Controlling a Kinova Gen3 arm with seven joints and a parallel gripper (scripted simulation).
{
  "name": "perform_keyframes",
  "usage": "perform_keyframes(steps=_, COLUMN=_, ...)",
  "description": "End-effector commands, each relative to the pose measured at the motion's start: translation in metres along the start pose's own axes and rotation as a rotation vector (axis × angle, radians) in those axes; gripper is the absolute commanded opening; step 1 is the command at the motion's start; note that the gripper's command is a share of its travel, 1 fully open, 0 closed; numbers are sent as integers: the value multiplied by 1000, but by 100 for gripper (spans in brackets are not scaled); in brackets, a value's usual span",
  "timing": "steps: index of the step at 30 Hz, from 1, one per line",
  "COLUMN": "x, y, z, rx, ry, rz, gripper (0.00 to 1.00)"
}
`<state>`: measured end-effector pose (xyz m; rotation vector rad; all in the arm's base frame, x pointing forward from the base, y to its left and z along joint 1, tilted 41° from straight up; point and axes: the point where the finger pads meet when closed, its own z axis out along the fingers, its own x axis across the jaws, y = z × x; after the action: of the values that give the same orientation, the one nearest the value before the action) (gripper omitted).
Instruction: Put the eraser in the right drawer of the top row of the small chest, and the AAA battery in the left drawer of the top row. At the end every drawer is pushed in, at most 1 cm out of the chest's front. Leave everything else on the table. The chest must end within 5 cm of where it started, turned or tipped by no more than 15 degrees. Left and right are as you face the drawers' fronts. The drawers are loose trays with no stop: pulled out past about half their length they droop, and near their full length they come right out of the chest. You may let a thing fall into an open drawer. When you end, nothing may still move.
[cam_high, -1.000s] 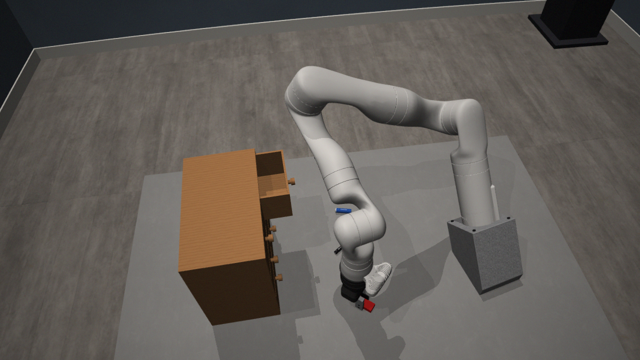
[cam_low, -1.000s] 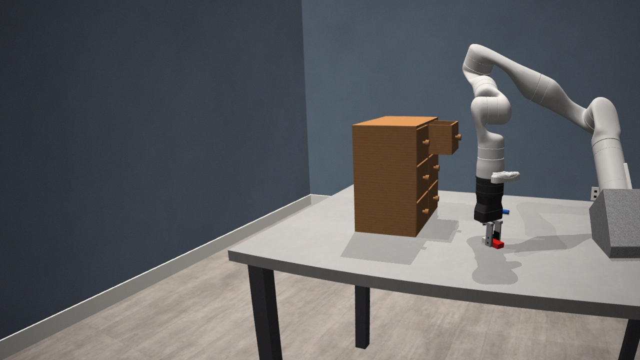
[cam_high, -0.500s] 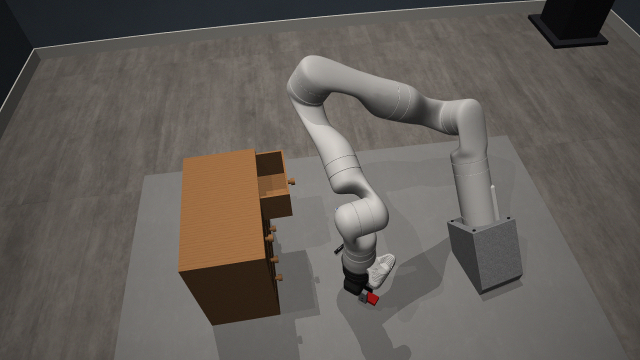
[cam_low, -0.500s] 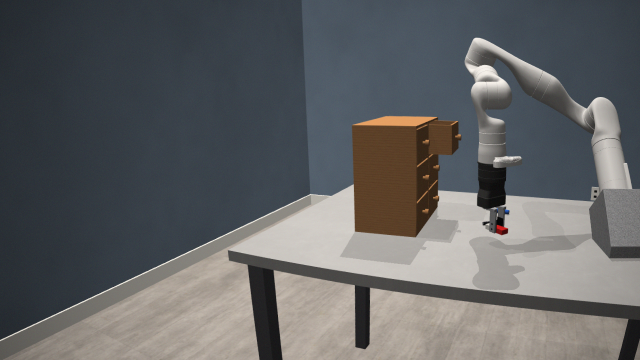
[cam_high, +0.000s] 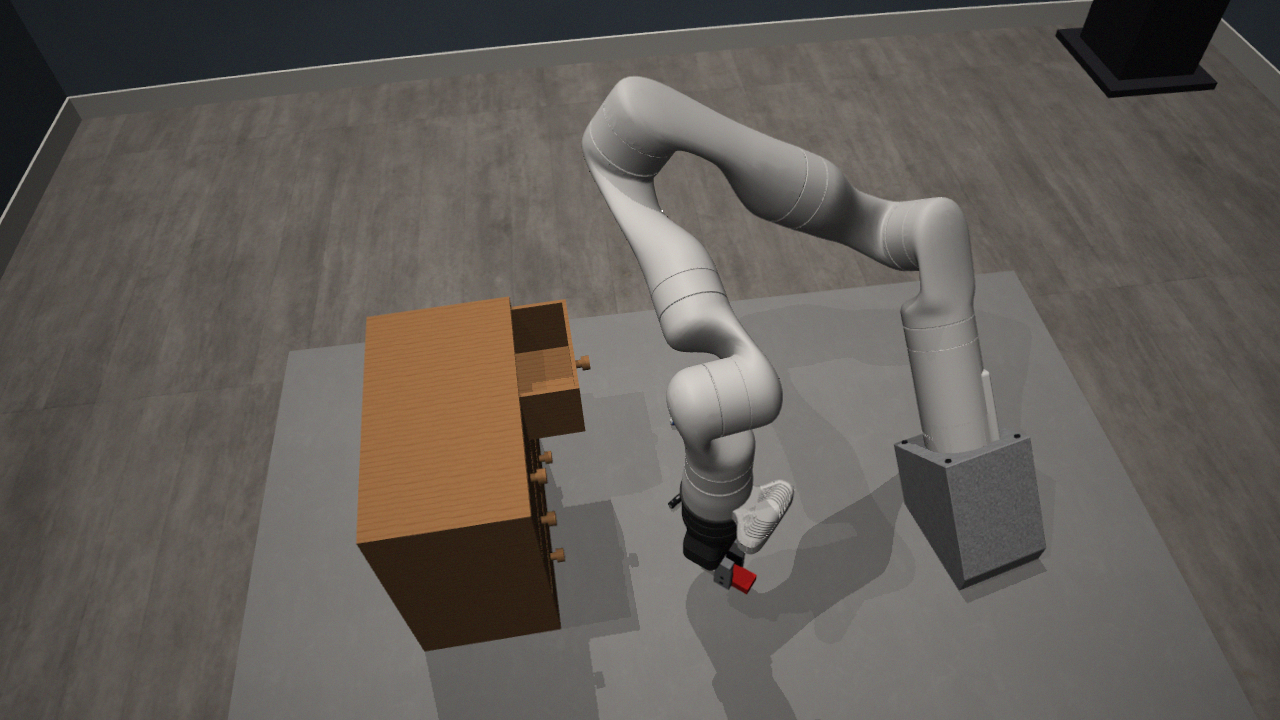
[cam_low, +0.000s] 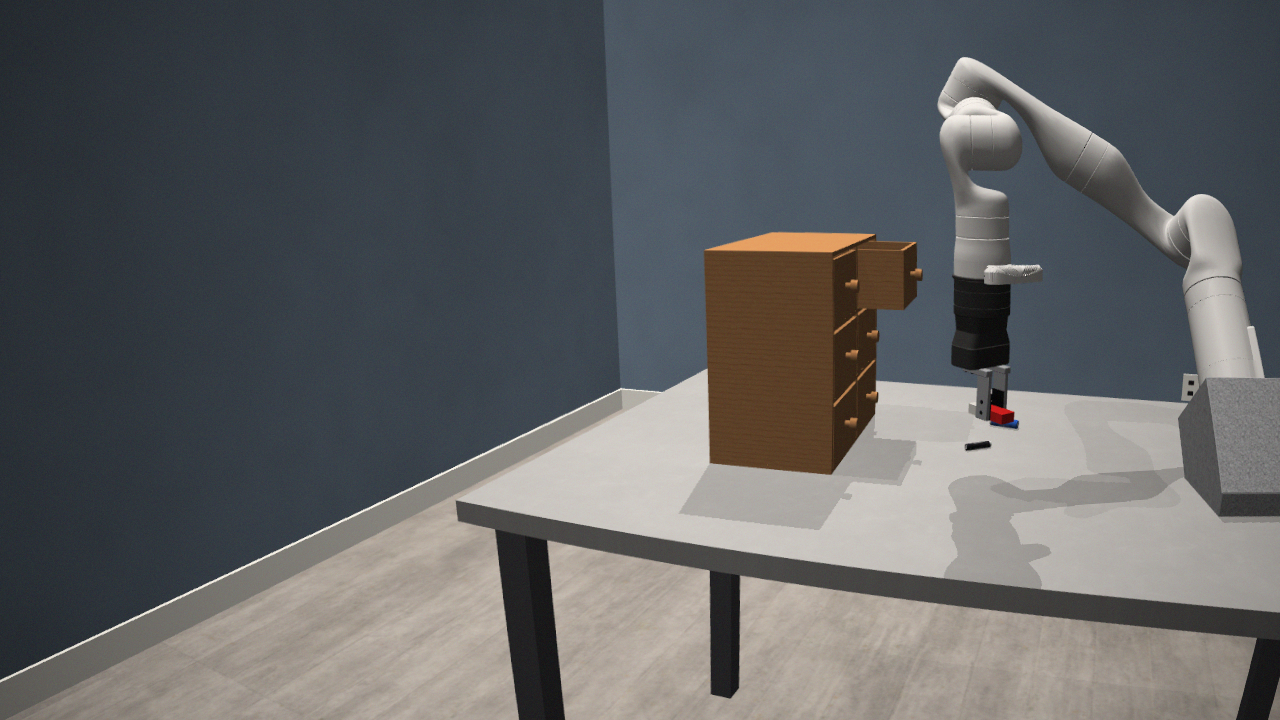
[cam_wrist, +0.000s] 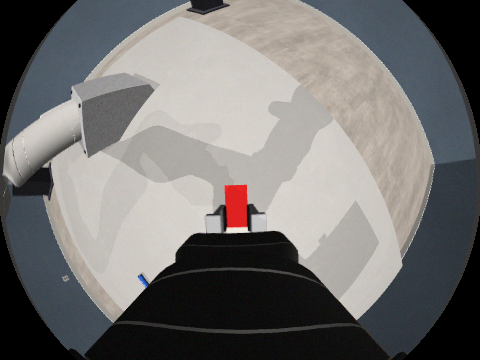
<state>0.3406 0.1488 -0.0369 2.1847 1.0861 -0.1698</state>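
My gripper (cam_high: 731, 567) (cam_low: 992, 408) (cam_wrist: 236, 213) points down and is shut on the eraser, a red block (cam_high: 743, 580) (cam_low: 1002, 415) (cam_wrist: 236, 202) with a white end, held above the table. The brown chest (cam_high: 438, 420) (cam_low: 769, 358) stands upright, left of the gripper in the top and exterior views. Its top right drawer (cam_high: 553, 413) (cam_low: 880, 279) is pulled partway out and level; the part of its inside that shows is empty. The top left drawer (cam_low: 842, 306) looks shut. A small dark cylinder (cam_high: 674, 502) (cam_low: 977, 445), apparently the AAA battery, lies on the table between chest and gripper.
A blue cylinder (cam_low: 1006, 423) (cam_wrist: 143, 280) lies on the table; the arm hides it in the top view. The lower drawers look shut, their knobs sticking out. The arm's grey base (cam_high: 993, 519) (cam_low: 1239, 447) (cam_wrist: 112, 107) stands at the right in the top and exterior views.
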Motion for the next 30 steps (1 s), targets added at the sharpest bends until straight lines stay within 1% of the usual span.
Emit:
perform_keyframes(steps=1, x=1, y=0, z=-1, rx=-1, ry=3, rz=1, gripper=45)
perform_keyframes(steps=9, x=-1, y=5, z=-2, rx=1, ry=4, rz=-17, gripper=45)
perform_keyframes(steps=13, x=-6, y=14, z=-2, rx=4, ry=5, rz=-54, gripper=45)
perform_keyframes(steps=17, x=-13, y=28, z=-3, rx=8, ry=7, rz=-113, gripper=45)
perform_keyframes(steps=19, x=-13, y=28, z=-3, rx=8, ry=7, rz=-113, gripper=45)
perform_keyframes(steps=26, x=-35, y=64, z=-4, rx=15, ry=12, rz=-261, gripper=45)
perform_keyframes(steps=27, x=-35, y=64, z=-4, rx=15, ry=12, rz=-261, gripper=45)
perform_keyframes(steps=30, x=-47, y=82, z=-4, rx=15, ry=14, rz=-336, gripper=45)
